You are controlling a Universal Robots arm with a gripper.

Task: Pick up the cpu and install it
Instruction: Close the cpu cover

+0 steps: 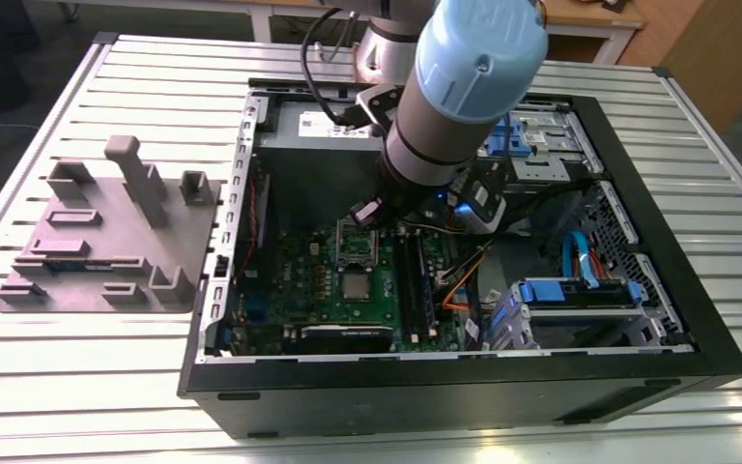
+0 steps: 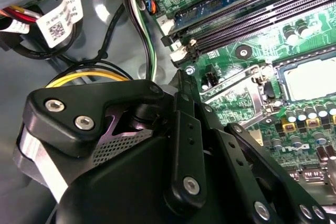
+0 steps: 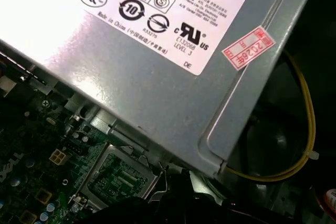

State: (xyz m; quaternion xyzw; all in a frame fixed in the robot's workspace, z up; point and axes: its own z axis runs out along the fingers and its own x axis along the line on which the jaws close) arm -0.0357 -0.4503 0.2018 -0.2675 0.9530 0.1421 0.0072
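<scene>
Closest up, black gripper (image 2: 199,161) linkage down inside the open computer case (image 1: 474,387), above the green motherboard (image 2: 252,45) and beside the grey power supply (image 3: 157,77); fully closed. Silvery cpu (image 2: 310,80) seated flat in its socket (image 2: 279,74) on that board, hinged plate (image 2: 231,95) lifted, clear of the gripper.

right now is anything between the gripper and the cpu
Yes: a raised metal frame stands up beside the cpu, on the side toward the gripper. The cpu lies flat on the motherboard with nothing on top of it.
</scene>
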